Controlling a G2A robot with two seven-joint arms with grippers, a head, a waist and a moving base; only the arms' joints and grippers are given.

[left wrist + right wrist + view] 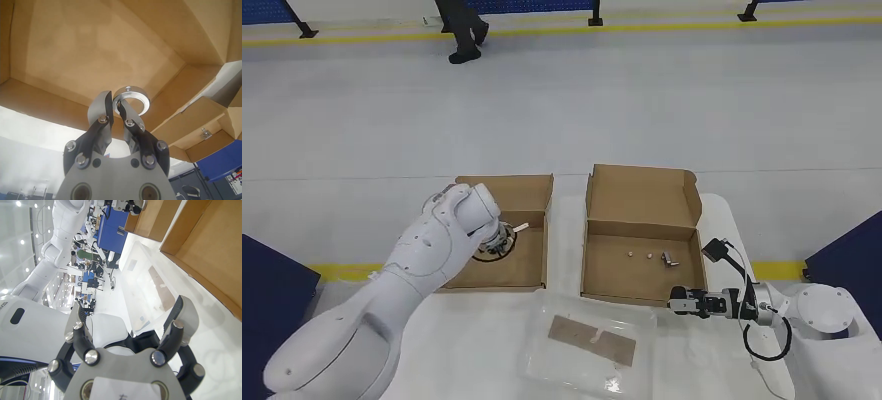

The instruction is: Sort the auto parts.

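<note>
My left gripper (115,108) is shut on the rim of a silver metal ring (132,98), one finger inside the ring and one outside. It holds the ring over the floor of the left cardboard box (527,200); in the top view that gripper (500,240) sits inside the box. My right gripper (128,311) is open and holds nothing. It hovers over the white table by the front right corner of the right cardboard box (637,195), seen from above as the right gripper (677,300). A small metal bracket (668,258) and two small parts (640,255) lie in the right box.
A clear plastic tray (587,370) with a brown liner lies on the table in front of the two boxes. A metal bracket (206,133) shows in the neighbouring box in the left wrist view. The table's right edge runs close behind the right arm.
</note>
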